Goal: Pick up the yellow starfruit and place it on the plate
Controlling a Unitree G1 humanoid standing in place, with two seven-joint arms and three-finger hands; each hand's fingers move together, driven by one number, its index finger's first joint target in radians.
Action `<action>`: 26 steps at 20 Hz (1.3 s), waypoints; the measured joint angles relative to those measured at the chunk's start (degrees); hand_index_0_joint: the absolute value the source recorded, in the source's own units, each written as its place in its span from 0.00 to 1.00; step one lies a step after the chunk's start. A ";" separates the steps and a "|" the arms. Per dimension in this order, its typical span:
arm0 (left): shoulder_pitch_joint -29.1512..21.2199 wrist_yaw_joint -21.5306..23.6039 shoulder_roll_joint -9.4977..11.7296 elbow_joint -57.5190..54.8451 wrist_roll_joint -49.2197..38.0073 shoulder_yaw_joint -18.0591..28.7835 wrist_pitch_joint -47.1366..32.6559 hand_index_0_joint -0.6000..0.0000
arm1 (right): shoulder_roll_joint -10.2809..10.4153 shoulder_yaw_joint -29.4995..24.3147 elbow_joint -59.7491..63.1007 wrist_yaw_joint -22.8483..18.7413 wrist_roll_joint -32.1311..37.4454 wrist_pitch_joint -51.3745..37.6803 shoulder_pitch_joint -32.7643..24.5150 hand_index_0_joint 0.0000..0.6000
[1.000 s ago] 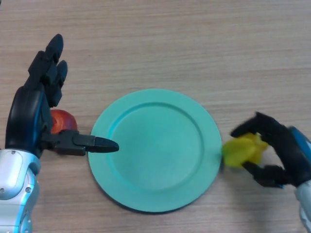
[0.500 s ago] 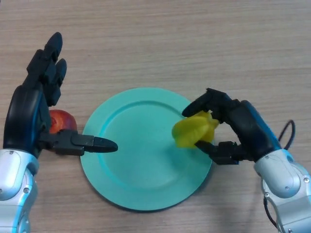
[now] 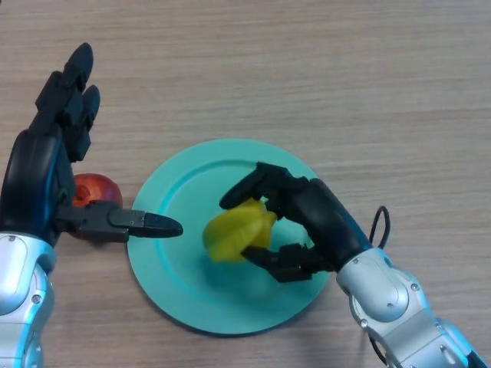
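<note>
Wood-grain table (image 3: 307, 69) fills the scene you are looking down on from the robot's head, with a round teal plate (image 3: 184, 299) lying flat near the middle of it. Your right hand (image 3: 314, 218) reaches in from the lower right and sits over the plate's centre, its black fingers (image 3: 249, 188) curled over the top of the yellow starfruit (image 3: 234, 234) and its thumb (image 3: 280, 264) curled under the fruit's lower side, so the fruit is pinched between them. The yellow starfruit is within the plate's rim, over the flat inner part and a little left of the hand's palm (you cannot tell from this angle whether it rests on the plate's surface or is held just above it). A darker patch of shadow lies on the plate directly beneath the fruit. Your left hand (image 3: 38, 180) shows at the left edge, holding nothing: its fingers point straight up the view, away from the robot, and its thumb (image 3: 142, 224) sticks out sideways to the right, with the tip reaching over the plate's left rim. A red fruit (image 3: 96, 189) sits on the table just beside the plate's left edge, partly hidden behind the left hand and directly above the thumb in the view.
</note>
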 measured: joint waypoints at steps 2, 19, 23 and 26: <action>0.04 -0.01 0.00 -0.07 0.00 0.12 0.00 1.00 | -0.31 0.01 1.33 0.05 -3.05 -0.27 0.12 0.75; 0.39 0.02 -0.23 -3.52 0.05 0.20 1.57 1.00 | 0.13 -20.26 -8.34 4.43 -13.21 -4.81 0.83 0.00; 0.53 0.02 -0.38 -3.52 -2.54 -0.06 1.60 1.00 | -0.38 -24.48 -21.29 8.33 0.84 4.11 4.64 0.00; 1.78 -0.11 -0.31 -4.00 -4.22 0.10 1.61 1.00 | -2.81 -26.83 -22.82 9.37 5.82 4.83 7.08 0.00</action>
